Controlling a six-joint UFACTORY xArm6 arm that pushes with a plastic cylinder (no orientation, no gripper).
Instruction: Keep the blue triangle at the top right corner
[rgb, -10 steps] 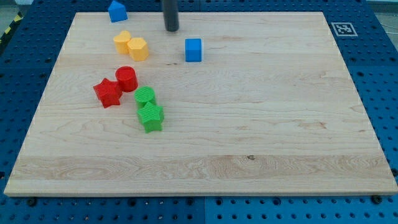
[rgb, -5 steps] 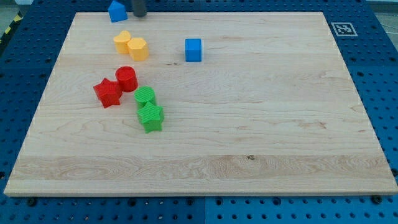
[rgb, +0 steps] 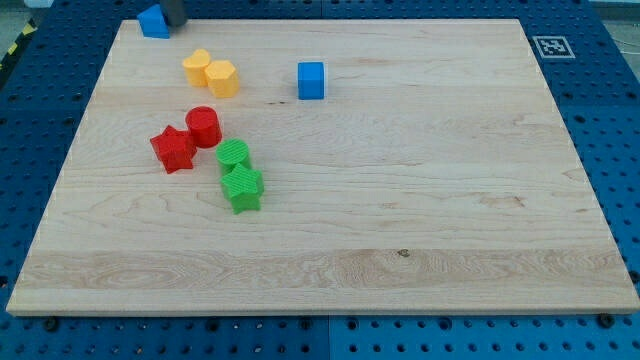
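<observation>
The blue triangle (rgb: 153, 21) sits at the board's top left corner, near the view's top edge. My tip (rgb: 176, 22) is a dark rod end right against the triangle's right side, mostly cut off by the view's top. A blue cube (rgb: 311, 80) lies lower and to the right of it, in the upper middle of the board.
Two yellow blocks (rgb: 211, 73) touch each other below the triangle. A red star (rgb: 173, 149) and a red cylinder (rgb: 203, 127) sit lower, with a green cylinder (rgb: 234, 155) and a green star (rgb: 242, 188) below them. A marker tag (rgb: 551, 46) is at the board's top right corner.
My tip moved left along the board's top edge, reached the blue triangle's right side and pushed it left toward the top left corner. The other blocks did not move.
</observation>
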